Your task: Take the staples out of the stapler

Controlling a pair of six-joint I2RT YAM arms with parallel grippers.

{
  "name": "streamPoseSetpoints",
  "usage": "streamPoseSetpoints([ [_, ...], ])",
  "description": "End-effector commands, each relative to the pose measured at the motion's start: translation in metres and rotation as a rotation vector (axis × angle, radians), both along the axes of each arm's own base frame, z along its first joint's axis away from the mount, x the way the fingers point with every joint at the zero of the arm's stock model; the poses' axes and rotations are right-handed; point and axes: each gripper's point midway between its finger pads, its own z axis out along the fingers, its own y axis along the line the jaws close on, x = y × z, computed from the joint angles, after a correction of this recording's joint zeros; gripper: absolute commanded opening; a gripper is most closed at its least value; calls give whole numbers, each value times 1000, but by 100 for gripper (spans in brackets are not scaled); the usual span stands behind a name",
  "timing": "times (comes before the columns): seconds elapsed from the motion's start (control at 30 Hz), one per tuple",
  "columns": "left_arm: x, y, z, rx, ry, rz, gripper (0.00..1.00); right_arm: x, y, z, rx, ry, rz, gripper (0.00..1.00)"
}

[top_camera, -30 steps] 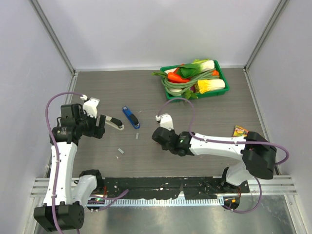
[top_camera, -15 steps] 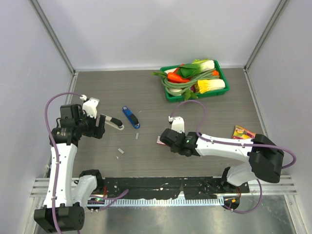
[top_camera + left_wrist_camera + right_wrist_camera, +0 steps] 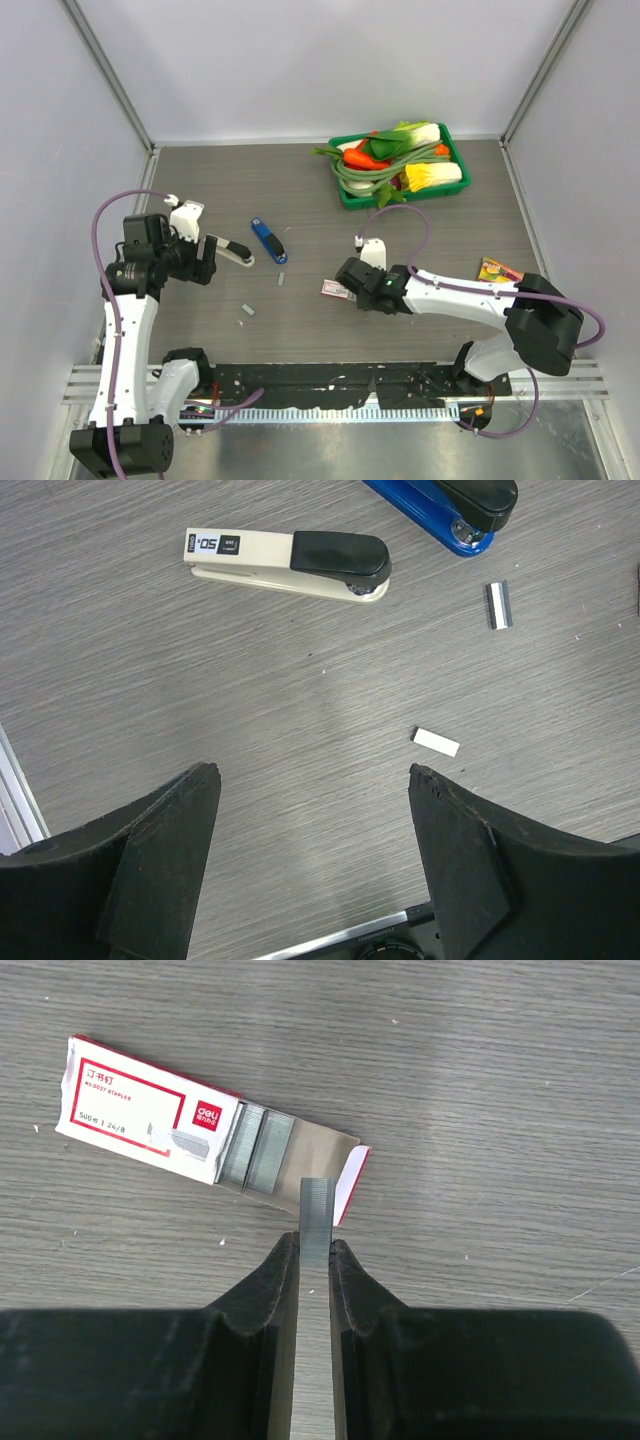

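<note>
Staples pinched in closed right gripper; strip in line with fingers, tip over box mouth; left gripper spread, empty.

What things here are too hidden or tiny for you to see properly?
- The blue stapler, left wrist view: the top edge cuts it off.
- The white stapler, same view: shut, so its inside is hidden.
- The staples, right wrist view: the lower end is hidden between the right pincer's fingers.
- The staple box, top external view: its print is too small to read.
</note>
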Motion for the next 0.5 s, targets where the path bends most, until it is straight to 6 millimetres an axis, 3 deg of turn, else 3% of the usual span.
streamPoseSetpoints([
  [0.0,4,-2,16,-11,-58,-7,80,6,12,3,33,6,11,1],
  [0.47,5,-3,16,-20,-60,-8,80,17,18,-7,47,42,21,1],
])
